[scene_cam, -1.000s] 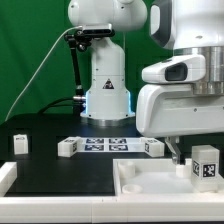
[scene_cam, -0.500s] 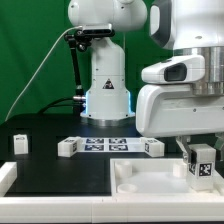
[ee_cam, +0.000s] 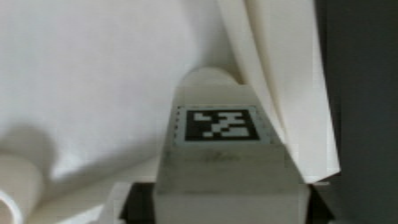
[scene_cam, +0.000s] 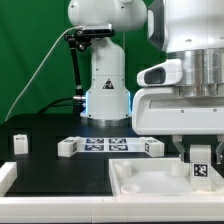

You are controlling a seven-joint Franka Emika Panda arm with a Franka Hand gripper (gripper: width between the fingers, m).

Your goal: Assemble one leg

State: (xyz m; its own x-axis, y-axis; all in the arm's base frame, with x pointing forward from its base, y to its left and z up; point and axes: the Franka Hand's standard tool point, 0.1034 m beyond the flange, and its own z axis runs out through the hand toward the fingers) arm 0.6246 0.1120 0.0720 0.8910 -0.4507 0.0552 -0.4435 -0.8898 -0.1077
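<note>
My gripper is shut on a leg, a small white blocky peg with a black-and-white tag on its face. It holds the leg upright, low over the right part of the large white tray-like piece. In the wrist view the leg fills the middle, tag facing the camera, with the gripper clamped on its sides and the tray's white surface behind. Whether the leg's lower end touches the tray is hidden.
The marker board lies mid-table with a loose white peg at each end. Another peg stands at the exterior view's left. The robot base rises behind.
The gripper with the leg has shifted slightly to the exterior view's left. The loose pegs have not moved.
</note>
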